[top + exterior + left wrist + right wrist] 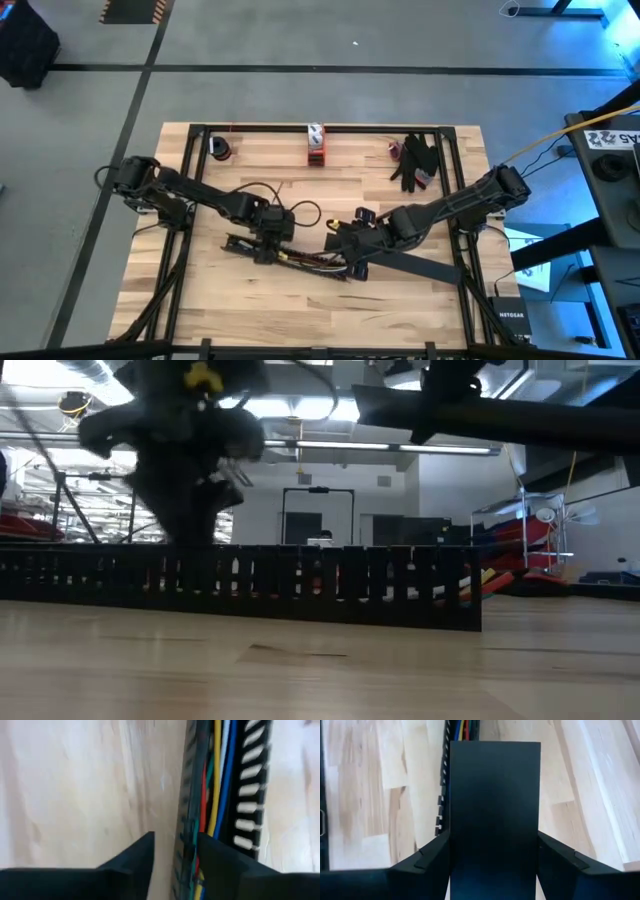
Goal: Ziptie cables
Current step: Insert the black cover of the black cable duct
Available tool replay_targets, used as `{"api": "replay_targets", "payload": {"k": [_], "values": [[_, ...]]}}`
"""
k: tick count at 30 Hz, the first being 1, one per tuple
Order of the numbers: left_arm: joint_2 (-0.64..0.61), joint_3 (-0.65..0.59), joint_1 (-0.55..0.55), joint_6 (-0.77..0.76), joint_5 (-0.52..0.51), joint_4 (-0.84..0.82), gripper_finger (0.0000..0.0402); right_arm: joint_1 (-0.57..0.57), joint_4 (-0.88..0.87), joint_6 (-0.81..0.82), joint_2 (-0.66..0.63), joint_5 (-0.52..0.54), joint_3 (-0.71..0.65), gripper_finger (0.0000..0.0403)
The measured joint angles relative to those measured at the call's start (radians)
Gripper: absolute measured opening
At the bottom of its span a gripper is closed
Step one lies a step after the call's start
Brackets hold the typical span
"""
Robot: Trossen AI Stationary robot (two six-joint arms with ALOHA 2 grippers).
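- The bunch of thin coloured cables, blue, yellow, red, green and white, lies inside a long black slotted plastic channel on the pale wooden surface, toward its front edge and roughly midway between the side edges.
- The left tool is low over the left-middle part of that channel. In its wrist view the two dark fingers stand a little apart, straddling one slotted wall of the channel; whether they actually pinch it I cannot tell.
- The right tool is at the right part of the channel. Its fingers are spread wide on either side of a flat, long black strip, which fills the gap between them and looks gripped; the strip runs over the channel, with the cables just showing beyond its far end.
- Near the surface's back edge sit a small red and white object, a dark round item toward the back left corner, and a black glove-like heap toward the back right corner.
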Motion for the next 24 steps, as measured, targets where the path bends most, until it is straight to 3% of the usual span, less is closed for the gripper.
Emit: {"api": "replay_targets", "payload": {"k": [4, 9, 18, 24], "values": [[-0.029, 0.06, 0.021, 0.053, 0.001, 0.018, 0.0183, 0.001, -0.01, 0.008, 0.0, -0.033, 0.001, 0.0229], [-0.044, 0.08, 0.012, 0.061, 0.041, 0.194, 0.0218, 0.044, -0.079, 0.075, 0.0, -0.051, 0.001, 0.0229], [0.122, 0.08, -0.055, 0.084, 0.062, 0.589, 0.0257, 0.209, -0.075, 0.348, -0.001, 0.023, -0.035, 0.0229], [0.242, 0.148, -0.079, 0.077, 0.058, 0.617, 0.0281, 0.293, -0.071, 0.466, 0.0, 0.116, -0.045, 0.0229]]}}
